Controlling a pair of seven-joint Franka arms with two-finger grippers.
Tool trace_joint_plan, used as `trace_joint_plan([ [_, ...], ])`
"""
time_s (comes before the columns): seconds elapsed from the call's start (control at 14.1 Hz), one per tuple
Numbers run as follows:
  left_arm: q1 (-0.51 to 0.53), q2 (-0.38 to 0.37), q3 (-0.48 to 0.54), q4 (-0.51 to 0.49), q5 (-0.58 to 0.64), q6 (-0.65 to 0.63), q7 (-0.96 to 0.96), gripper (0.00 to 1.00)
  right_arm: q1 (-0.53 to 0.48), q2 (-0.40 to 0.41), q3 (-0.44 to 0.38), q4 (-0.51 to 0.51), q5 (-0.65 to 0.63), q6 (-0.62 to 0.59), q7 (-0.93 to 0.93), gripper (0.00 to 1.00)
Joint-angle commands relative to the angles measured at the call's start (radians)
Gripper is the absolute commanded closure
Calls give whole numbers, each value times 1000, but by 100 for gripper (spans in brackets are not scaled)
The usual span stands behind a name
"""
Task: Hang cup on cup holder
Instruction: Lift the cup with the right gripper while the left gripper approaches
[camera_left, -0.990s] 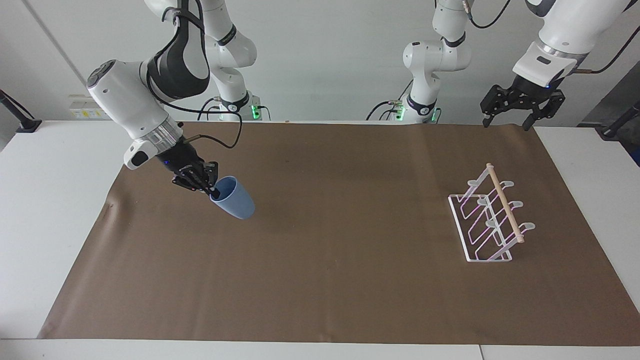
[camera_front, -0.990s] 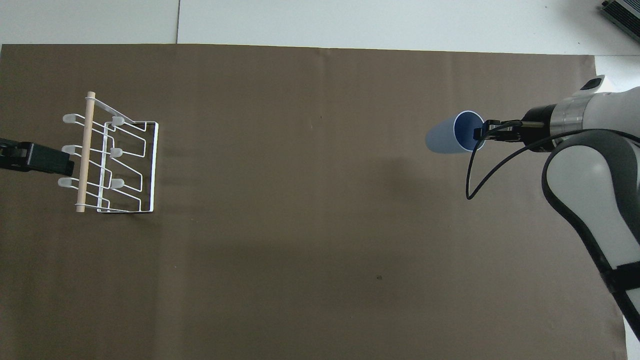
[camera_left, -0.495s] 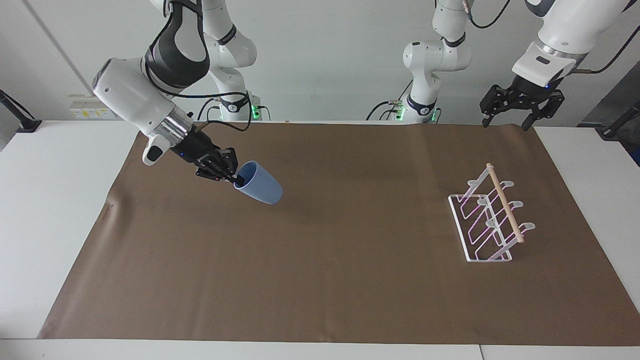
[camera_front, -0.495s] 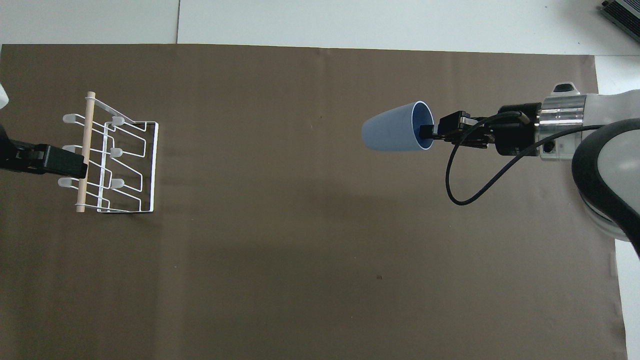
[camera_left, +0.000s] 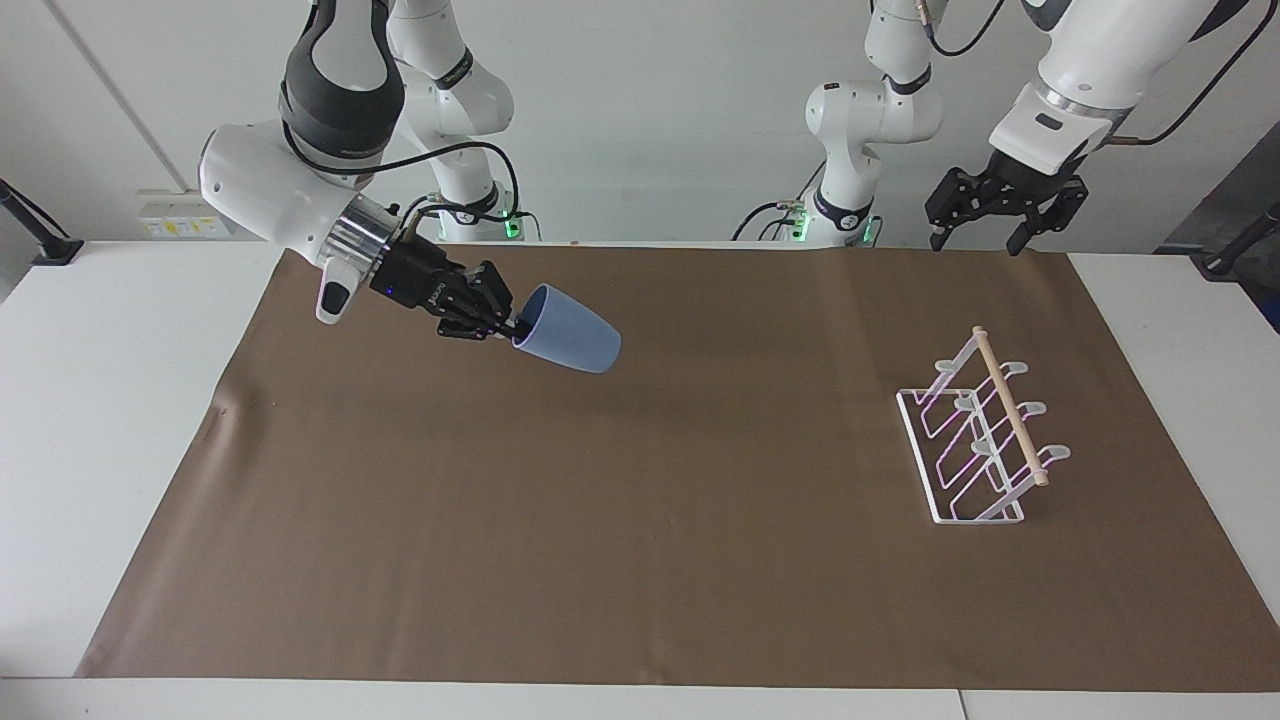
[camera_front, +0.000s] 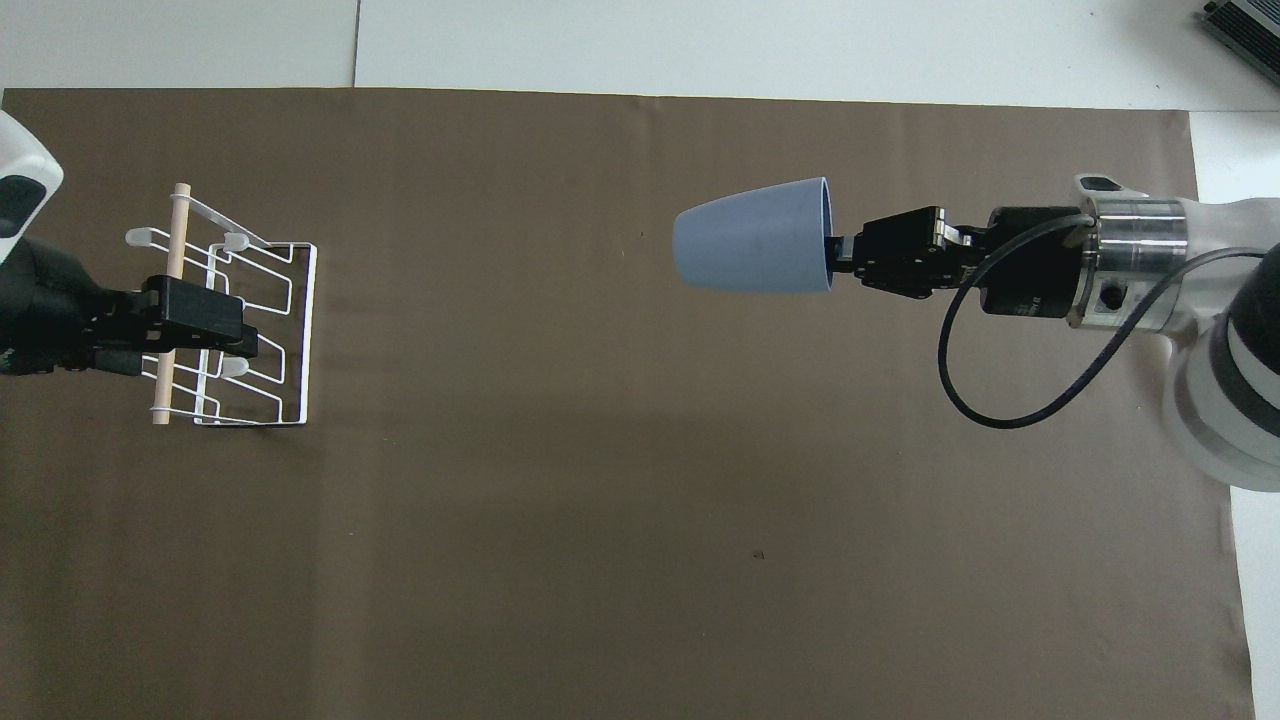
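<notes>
My right gripper (camera_left: 514, 328) is shut on the rim of the light-blue cup (camera_left: 567, 342) and holds it on its side in the air above the brown mat. The cup's base points toward the left arm's end of the table. In the overhead view the cup (camera_front: 748, 236) is at the tip of the right gripper (camera_front: 838, 256). The white wire cup holder (camera_left: 968, 447) with its wooden dowel stands empty on the mat at the left arm's end. My left gripper (camera_left: 975, 243) is open and raised high; in the overhead view it (camera_front: 238, 333) covers part of the cup holder (camera_front: 311, 330).
A brown mat (camera_left: 640, 520) covers most of the white table (camera_left: 110, 400). Only the cup holder stands on it. A black cable (camera_front: 985, 400) loops from the right wrist.
My right gripper has lifted the cup and carried it toward the middle of the mat, turning it level. My left gripper has shifted a little and now shows over the cup holder from above.
</notes>
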Motion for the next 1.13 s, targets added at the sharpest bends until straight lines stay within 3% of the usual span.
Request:
trace_joint_plan([
  [0.0,-12,-28,-21,-47,-89,85,-162,0,-2,-42,7,-79,134,-32,-62,100],
  [0.42,-11,-5,-69,-30,-316,230,-511,0,48,-45,7,-168,349,-69,-168,100],
  [0.57,-11,33,-98,-9,-361,244,-613,0,63,-48,7,-174,369,-61,-166,100],
  [0.71,-9,111,-141,74,-386,270,-767,0,90,-66,7,-208,424,-54,-168,100],
  [1.06,8,133,-153,79,-534,358,-811,0,140,-68,7,-213,437,9,-168,100],
])
